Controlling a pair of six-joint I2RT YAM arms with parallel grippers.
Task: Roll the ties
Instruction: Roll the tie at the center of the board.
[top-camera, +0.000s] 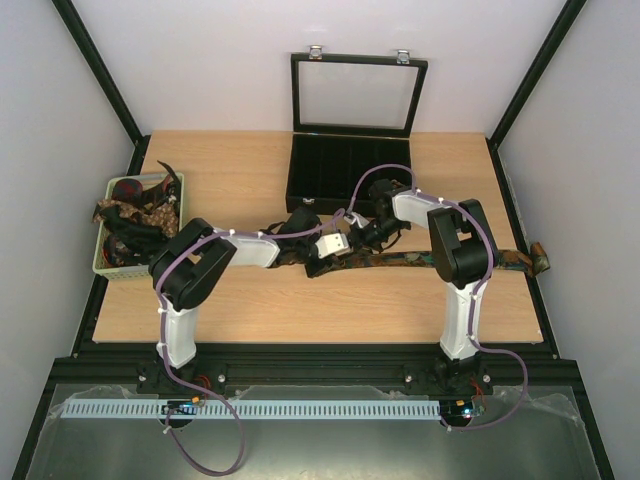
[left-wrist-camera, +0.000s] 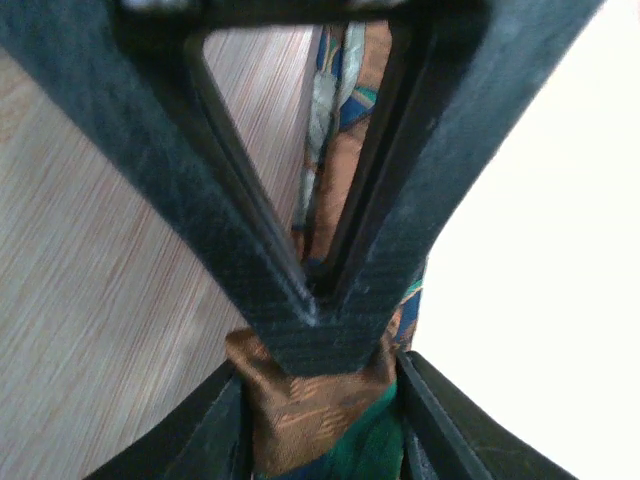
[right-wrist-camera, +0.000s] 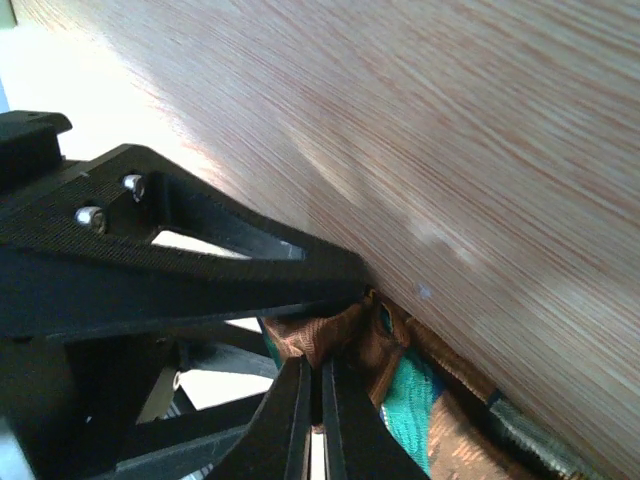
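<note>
The tie (top-camera: 400, 261) is laid across the middle of the wooden table (top-camera: 300, 310), and its folded end is pinched by the left claw (left-wrist-camera: 320, 400) and the right claw (right-wrist-camera: 315, 385), both closed on it

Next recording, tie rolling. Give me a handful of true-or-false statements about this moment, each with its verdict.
1. The black box has its glass lid standing open. True.
2. The green basket sits at the right edge of the table. False: it is at the left edge.
3. A tie lies stretched across the table toward the right edge. True.
4. The basket is empty. False: it holds a heap of ties.
5. The left gripper and the right gripper are both shut on tie fabric, close together. True.
</note>
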